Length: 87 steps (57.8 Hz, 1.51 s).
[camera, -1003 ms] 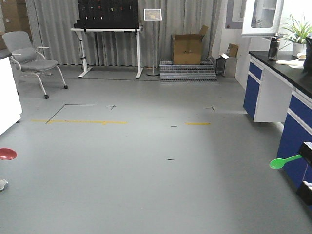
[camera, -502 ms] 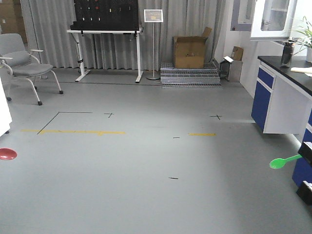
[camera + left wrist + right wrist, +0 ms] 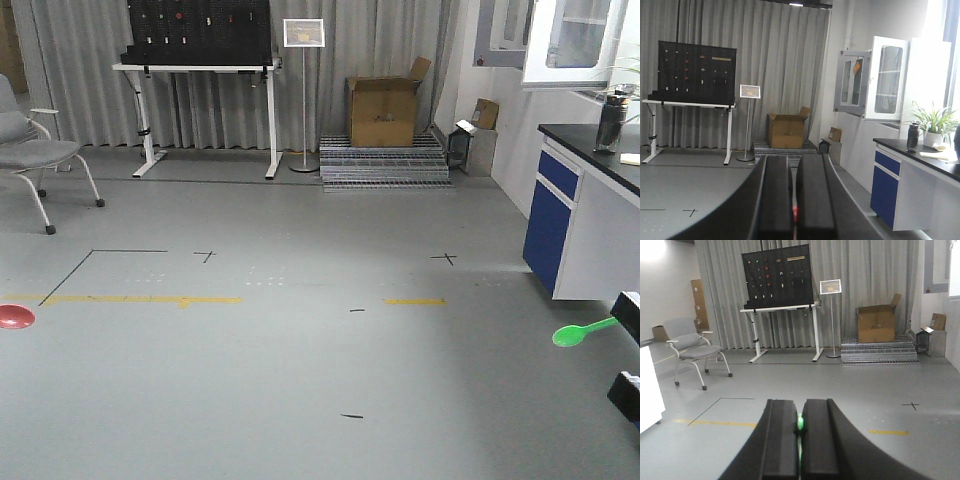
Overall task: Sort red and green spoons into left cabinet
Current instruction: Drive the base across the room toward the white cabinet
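The red spoon's bowl (image 3: 15,317) pokes in at the left edge of the front view. In the left wrist view a sliver of red spoon (image 3: 794,213) shows between the pads of my left gripper (image 3: 792,159), which is shut on it. The green spoon (image 3: 576,334) hangs at the right of the front view, its handle running into a black finger (image 3: 628,314). My right gripper (image 3: 800,402) is shut on the green spoon (image 3: 800,424). Both spoons are held in the air above the grey floor. The left cabinet is in view.
A blue and white counter (image 3: 580,230) stands at the right, with a white glass-door wall cabinet (image 3: 578,40) above it. A grey chair (image 3: 30,155) is at far left. At the back are a pegboard table (image 3: 200,70), a sign stand (image 3: 303,90), a cardboard box (image 3: 382,105) and metal grates (image 3: 385,160).
The whole room has shifted in the front view: the chair slid left, the counter right, the floor marks lower. A white unit at the left edge is gone. Both spoons stay gripped.
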### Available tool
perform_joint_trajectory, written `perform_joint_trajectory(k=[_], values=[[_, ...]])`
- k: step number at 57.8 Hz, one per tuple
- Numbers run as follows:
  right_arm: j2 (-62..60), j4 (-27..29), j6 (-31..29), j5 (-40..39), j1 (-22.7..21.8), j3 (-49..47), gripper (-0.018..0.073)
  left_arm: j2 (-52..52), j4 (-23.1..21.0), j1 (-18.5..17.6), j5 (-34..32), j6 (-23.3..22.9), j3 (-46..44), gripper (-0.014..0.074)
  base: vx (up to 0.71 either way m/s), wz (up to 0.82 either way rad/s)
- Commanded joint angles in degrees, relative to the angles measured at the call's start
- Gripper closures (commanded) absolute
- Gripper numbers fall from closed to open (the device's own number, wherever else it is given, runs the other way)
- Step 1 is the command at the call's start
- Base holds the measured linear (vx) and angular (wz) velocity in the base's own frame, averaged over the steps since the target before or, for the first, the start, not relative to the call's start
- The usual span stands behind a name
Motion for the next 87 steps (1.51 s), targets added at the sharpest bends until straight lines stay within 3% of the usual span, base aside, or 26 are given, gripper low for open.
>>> perform_joint_trajectory(k=[1, 87], values=[[-0.5, 0.7, -0.1, -4.2, 0.0, -1.9, 0.0561, -0.1, -0.4, -0.3, -4.0, -0.3, -2.1, 0.0604, 0.54, -0.09], [-0.5, 0.7, -0.1, -4.2, 0.0, -1.9, 0.0561, -0.1, -0.4, -0.3, -3.8, -0.3, -2.1, 0.0604, 0.59, -0.03]])
